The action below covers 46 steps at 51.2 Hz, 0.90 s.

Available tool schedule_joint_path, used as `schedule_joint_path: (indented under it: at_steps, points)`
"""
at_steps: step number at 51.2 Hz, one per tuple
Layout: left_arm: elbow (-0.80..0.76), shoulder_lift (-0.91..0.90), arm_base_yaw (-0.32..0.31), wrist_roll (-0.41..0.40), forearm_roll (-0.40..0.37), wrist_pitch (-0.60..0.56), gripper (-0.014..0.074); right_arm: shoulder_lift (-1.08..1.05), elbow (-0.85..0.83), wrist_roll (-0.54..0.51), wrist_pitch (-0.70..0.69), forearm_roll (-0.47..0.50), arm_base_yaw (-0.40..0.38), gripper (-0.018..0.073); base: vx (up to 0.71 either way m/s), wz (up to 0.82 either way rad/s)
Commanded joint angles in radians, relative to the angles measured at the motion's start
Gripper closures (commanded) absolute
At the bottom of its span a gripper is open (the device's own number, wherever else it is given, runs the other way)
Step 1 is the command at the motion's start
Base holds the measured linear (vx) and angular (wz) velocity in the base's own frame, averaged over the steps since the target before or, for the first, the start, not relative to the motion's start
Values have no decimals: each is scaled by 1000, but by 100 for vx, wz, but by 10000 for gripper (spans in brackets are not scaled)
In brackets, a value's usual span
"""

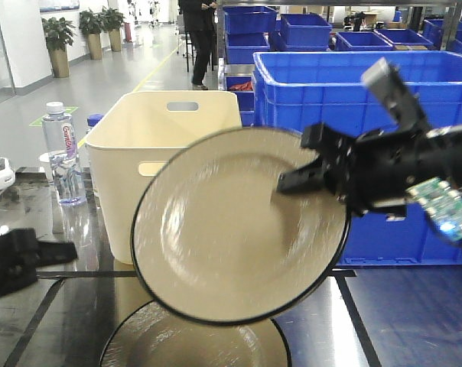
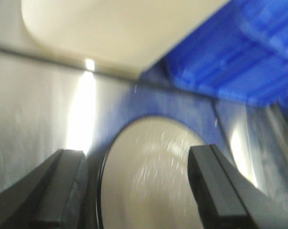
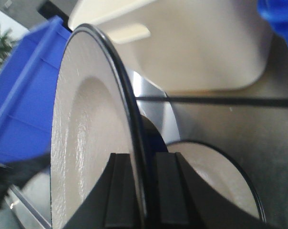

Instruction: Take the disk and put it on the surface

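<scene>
The disk, a cream plate with a dark rim, fills the centre of the front view, held in the air and tipped up nearly on edge with its face toward the camera. The right hand reaches in from the right of the frame and pinches the plate's upper right rim; the right wrist view shows its two pads pressed on either side of the rim, with the plate standing edge-on between them.

Directly beneath, at the bottom centre of the front view, a second plate lies flat on the dark glossy surface, inside the black tape lines. Behind the disk stand a cream bin and blue crates, with a water bottle at the left.

The left hand sits low at the left edge of the front view, spread wide and holding nothing, the second plate showing between its fingers in its own wrist view.

The step in hand looks like the carry: the disk is grasped and lifted but not yet set down. Next it likely needs levelling and lowering onto the plate already lying there, before the pinch lets go.
</scene>
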Motion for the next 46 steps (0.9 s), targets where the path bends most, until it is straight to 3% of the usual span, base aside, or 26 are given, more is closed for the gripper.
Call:
schedule_joint_path:
  at_steps: [1,15,31,37,46]
  points:
    - [-29,-65,0,2,-46,-85,38,22,-39,0,-2,81,-4,564,0,0]
    - [-29,-97,0,2,-46,-97,38,207,-39,-16,133,149,12,564,0,0]
    - [-29,-97,0,2,-45,-98,38,335,-39,-97,97,152,110,539,0,0]
    - [-29,-97,0,2,-45,-99,38,347,-39,-196,82,111,138,501,0,0]
    - [-29,-97,-1,2,-45,-100,38,346,-39,-203,85,-17,135,399,0,0]
